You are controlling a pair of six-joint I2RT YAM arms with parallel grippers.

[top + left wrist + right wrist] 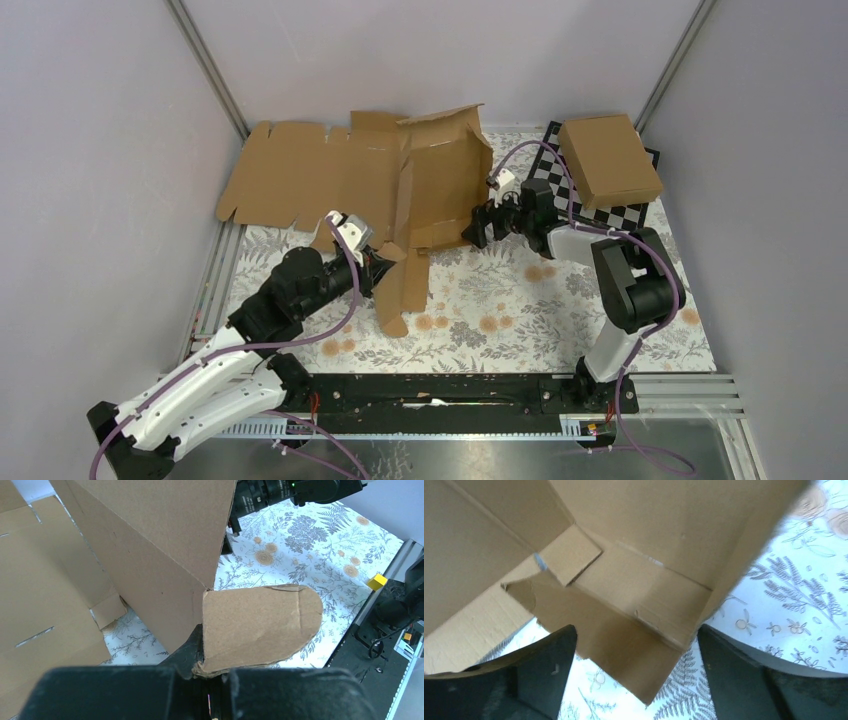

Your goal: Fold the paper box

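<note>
Two claws: left claw [375,258] pinches a flap [260,625] of the paper box [440,175] as anchor, right claw [482,225] gapes astride its wall [634,625].

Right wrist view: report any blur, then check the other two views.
Right wrist view: the paper box smears at its upper right edge, with the floral cloth beyond; the right claw frames it, dark. Left wrist view: the left claw is a dark, soft mass at the bottom, the pinched flap sharp. Top external view: even light, sharp throughout.
</note>
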